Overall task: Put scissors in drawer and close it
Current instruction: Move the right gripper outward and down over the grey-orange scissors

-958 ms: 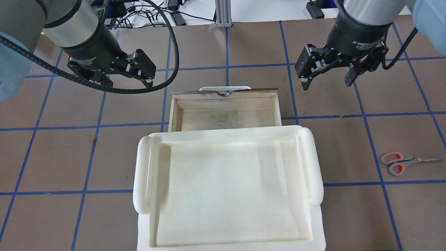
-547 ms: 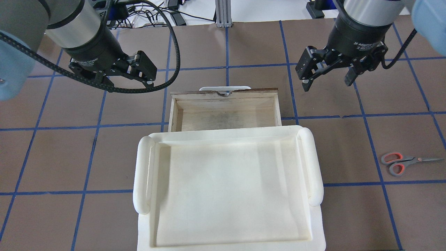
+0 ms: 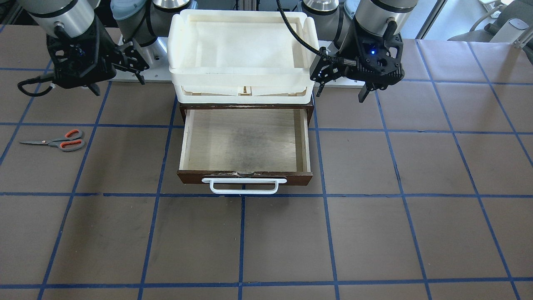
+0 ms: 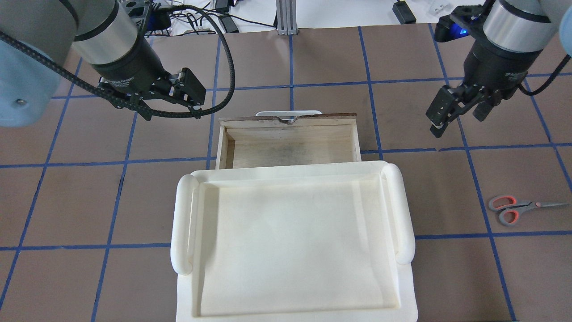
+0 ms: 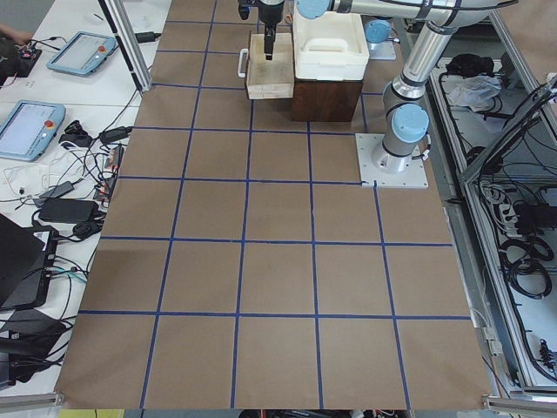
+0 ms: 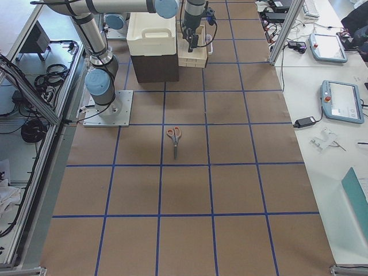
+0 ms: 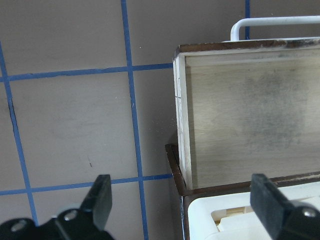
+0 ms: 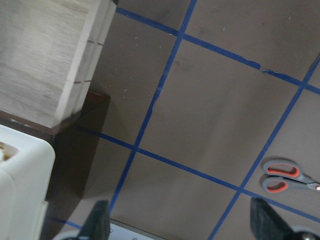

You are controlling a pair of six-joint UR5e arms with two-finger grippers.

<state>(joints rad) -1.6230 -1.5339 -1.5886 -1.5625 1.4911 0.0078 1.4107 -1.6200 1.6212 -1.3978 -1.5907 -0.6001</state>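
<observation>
scissors (image 4: 520,207) lie well apart from open drawer (image 4: 286,152), white tray (image 4: 288,172) above it.

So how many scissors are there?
1. The scissors lie flat on the table, on the robot's right side, away from the open drawer, which is empty. More could hide under the white tray.

Small silver-bladed scissors (image 3: 56,142) with grey handles lined orange-red lie flat and closed on the brown surface (image 3: 374,233), well apart from the shallow dark-brown wooden drawer (image 3: 245,139), which stands pulled open, pale plywood interior exposed.
</observation>
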